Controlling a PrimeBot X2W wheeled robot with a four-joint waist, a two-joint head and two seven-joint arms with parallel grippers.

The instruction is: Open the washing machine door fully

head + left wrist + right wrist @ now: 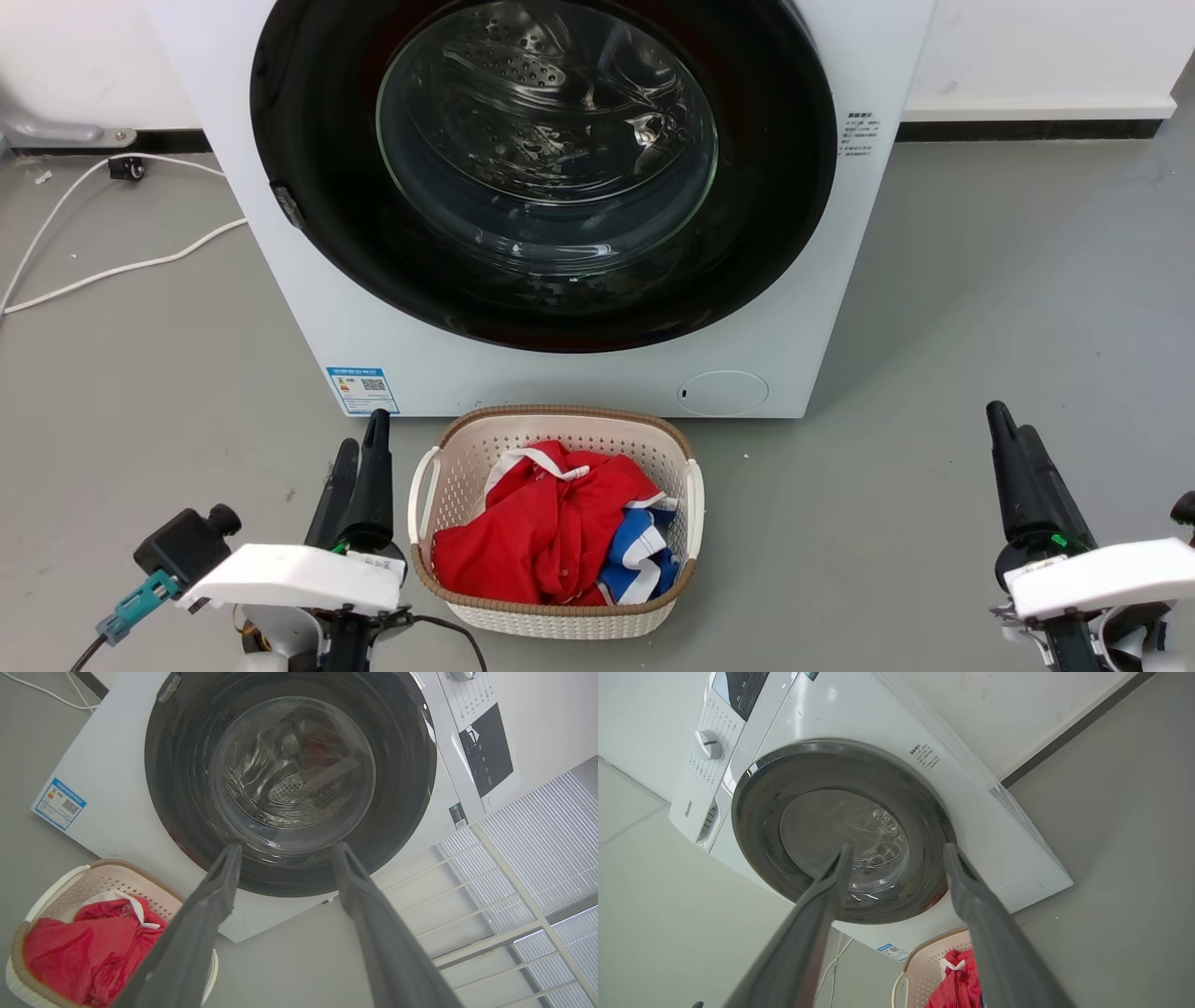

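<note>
The large round glossy black washing machine door [544, 168] sits shut, flush in the front of the boxy white washing machine [280, 280], far centre. Near it stands a cream plastic basket [555, 616] of red clothes. The 2 grippers hover low, well apart from the door: the left gripper [362, 434] near left beside the basket, the right gripper [1011, 420] near right, each with its fingers spread and empty. The step in hand looks like the approach. A small grey catch [287, 205] on the door's left rim probably marks the pull point, so 1 gripper must reach there and swing the door rightwards.
</note>
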